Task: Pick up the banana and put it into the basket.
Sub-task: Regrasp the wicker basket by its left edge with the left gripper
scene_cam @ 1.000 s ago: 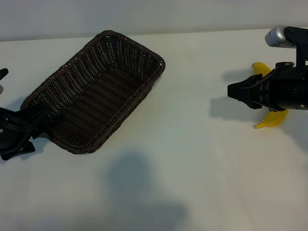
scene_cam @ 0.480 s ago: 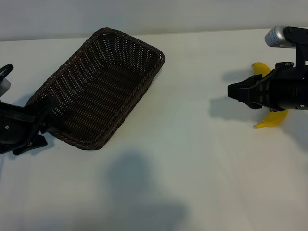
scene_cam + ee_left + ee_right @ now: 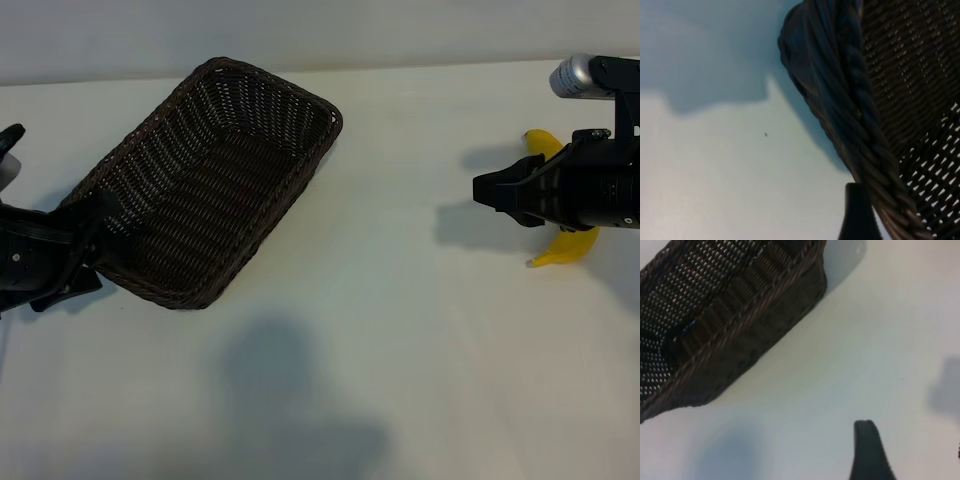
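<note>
white table (image 3: pixel 420 330); left gripper (image 3: pixel 92 240) open at basket (image 3: pixel 215 170) rim, right gripper (image 3: pixel 490 190) agape.

the right pincer (image 3: pixel 497 194) hides perhaps most of the banana (image 3: pixel 567 247).

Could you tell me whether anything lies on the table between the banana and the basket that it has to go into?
Only the right gripper itself: it hangs over the banana, on the side facing the basket. Beyond it the table shows nothing in the way. The left gripper is open at the basket's near rim.
</note>
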